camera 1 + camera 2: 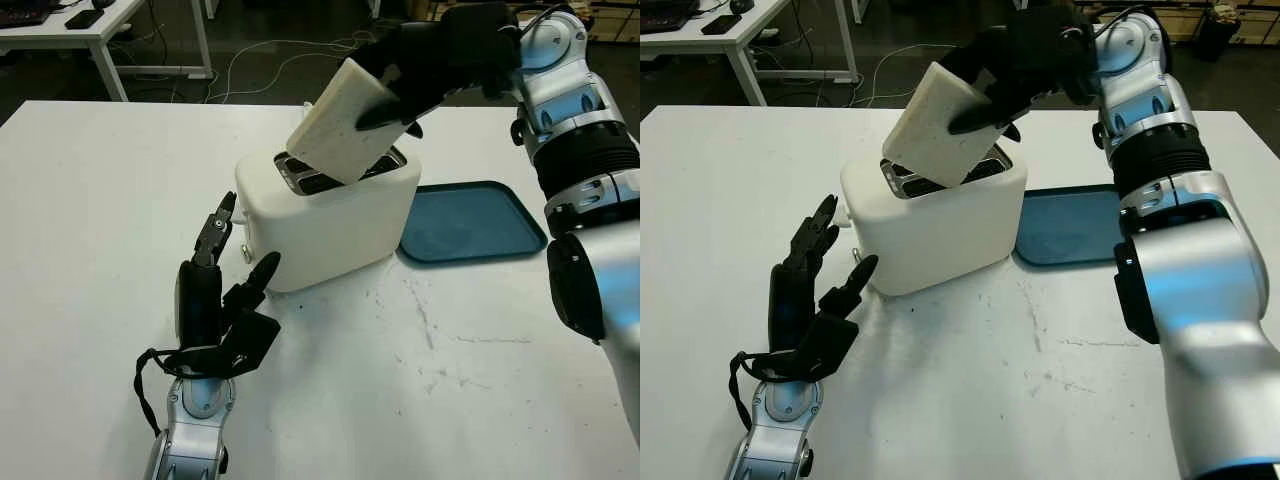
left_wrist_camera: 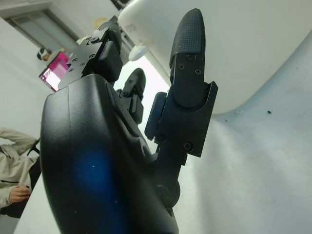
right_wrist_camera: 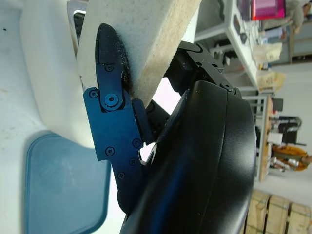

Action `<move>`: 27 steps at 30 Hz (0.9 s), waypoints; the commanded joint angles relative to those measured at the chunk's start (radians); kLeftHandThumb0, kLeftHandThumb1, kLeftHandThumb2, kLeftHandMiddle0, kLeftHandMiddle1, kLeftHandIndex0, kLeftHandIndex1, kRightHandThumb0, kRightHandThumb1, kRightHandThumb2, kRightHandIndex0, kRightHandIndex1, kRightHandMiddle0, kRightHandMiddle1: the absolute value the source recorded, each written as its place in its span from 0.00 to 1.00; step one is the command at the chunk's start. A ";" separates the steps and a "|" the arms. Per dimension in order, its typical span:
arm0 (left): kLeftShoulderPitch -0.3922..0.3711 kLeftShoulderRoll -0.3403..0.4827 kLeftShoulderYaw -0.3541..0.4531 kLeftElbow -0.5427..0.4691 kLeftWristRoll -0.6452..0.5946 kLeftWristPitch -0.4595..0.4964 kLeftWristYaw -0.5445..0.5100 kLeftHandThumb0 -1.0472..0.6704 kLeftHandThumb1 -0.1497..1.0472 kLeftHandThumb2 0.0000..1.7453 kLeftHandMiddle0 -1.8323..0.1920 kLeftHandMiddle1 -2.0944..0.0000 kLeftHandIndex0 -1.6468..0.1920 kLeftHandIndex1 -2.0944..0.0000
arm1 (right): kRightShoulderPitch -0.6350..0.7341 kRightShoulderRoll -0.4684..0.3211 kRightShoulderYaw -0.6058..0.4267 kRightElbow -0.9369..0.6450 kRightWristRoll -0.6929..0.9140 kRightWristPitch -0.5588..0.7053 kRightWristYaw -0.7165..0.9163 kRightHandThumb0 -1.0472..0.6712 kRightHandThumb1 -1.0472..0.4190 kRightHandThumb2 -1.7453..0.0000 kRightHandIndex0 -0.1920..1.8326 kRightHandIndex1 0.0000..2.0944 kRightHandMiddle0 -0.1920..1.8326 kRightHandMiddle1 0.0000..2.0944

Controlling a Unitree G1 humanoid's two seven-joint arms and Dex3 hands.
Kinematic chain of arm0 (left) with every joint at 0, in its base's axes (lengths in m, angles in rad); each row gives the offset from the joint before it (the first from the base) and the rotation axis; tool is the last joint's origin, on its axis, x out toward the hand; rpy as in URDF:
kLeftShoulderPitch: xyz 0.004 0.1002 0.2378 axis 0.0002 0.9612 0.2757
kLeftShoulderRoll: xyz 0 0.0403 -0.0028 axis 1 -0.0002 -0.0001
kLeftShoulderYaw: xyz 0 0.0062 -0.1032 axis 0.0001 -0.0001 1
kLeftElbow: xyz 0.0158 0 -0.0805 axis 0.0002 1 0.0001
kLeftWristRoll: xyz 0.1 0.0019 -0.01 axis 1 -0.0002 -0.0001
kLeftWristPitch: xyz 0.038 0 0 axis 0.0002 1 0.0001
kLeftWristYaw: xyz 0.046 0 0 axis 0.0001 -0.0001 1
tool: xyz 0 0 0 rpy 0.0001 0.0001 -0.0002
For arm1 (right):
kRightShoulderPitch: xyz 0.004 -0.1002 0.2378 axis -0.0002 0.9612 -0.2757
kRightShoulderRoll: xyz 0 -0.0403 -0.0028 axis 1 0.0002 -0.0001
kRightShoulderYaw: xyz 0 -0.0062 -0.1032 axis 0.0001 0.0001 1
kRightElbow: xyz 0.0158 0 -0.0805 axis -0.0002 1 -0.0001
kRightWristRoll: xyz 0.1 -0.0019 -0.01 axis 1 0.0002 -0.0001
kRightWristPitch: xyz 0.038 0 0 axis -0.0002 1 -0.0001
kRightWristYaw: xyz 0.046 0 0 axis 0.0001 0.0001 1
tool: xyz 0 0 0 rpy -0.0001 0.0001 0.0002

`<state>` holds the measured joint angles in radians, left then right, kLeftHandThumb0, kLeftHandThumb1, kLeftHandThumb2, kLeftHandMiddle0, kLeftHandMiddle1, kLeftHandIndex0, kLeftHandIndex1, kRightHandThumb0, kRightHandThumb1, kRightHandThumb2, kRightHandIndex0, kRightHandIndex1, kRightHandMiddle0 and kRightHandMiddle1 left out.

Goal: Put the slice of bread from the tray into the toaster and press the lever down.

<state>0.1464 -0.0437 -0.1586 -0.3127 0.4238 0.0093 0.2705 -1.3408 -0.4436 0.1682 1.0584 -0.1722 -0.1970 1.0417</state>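
Observation:
My right hand (image 1: 400,85) is shut on the slice of bread (image 1: 338,125), a pale thick slab held tilted over the white toaster (image 1: 330,220). The slice's lower corner touches the toaster's top slots (image 1: 310,180). In the right wrist view a finger (image 3: 109,92) presses against the bread (image 3: 146,34). The toaster's lever knob (image 1: 246,254) sticks out of its left end. My left hand (image 1: 222,290) is open, held upright above the table just left of the toaster, close to that knob (image 2: 138,51).
A blue tray (image 1: 470,222) lies bare to the right of the toaster on the white table (image 1: 420,380). Beyond the table's far edge are a desk (image 1: 90,30) and cables on a dark floor. A person (image 2: 12,161) sits in the background.

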 commanded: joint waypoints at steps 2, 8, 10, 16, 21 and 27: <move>-0.009 -0.012 0.001 0.004 -0.009 -0.015 0.009 0.25 0.89 0.17 0.74 0.89 0.72 1.00 | -0.012 -0.019 0.010 0.010 -0.022 -0.044 -0.037 0.26 0.09 0.85 0.62 0.83 0.53 0.83; -0.010 -0.011 -0.003 0.013 -0.006 -0.025 0.018 0.25 0.89 0.18 0.73 0.89 0.72 1.00 | 0.025 -0.022 0.046 -0.008 -0.067 -0.138 -0.100 0.31 0.09 0.83 0.62 0.83 0.54 0.83; -0.008 -0.009 -0.005 0.016 -0.005 -0.028 0.022 0.25 0.89 0.18 0.73 0.89 0.72 1.00 | 0.037 -0.018 0.050 -0.011 -0.071 -0.159 -0.119 0.32 0.09 0.82 0.62 0.83 0.54 0.83; -0.012 -0.014 -0.010 0.022 -0.005 -0.023 0.028 0.25 0.89 0.17 0.74 0.89 0.72 1.00 | 0.045 -0.005 0.053 -0.017 -0.067 -0.136 -0.122 0.35 0.09 0.81 0.64 0.83 0.56 0.83; -0.020 -0.014 -0.018 0.028 0.008 -0.015 0.036 0.25 0.89 0.18 0.74 0.88 0.72 1.00 | 0.069 -0.006 0.082 -0.043 -0.099 -0.138 -0.146 0.35 0.09 0.82 0.64 0.83 0.53 0.83; -0.023 -0.016 -0.025 0.035 0.003 -0.018 0.040 0.26 0.89 0.18 0.74 0.88 0.73 1.00 | 0.082 -0.018 0.136 -0.077 -0.156 -0.177 -0.144 0.36 0.09 0.83 0.62 0.83 0.51 0.83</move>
<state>0.1340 -0.0435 -0.1793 -0.2868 0.4258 0.0024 0.3009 -1.2677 -0.4530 0.2922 0.9968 -0.3176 -0.3528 0.9009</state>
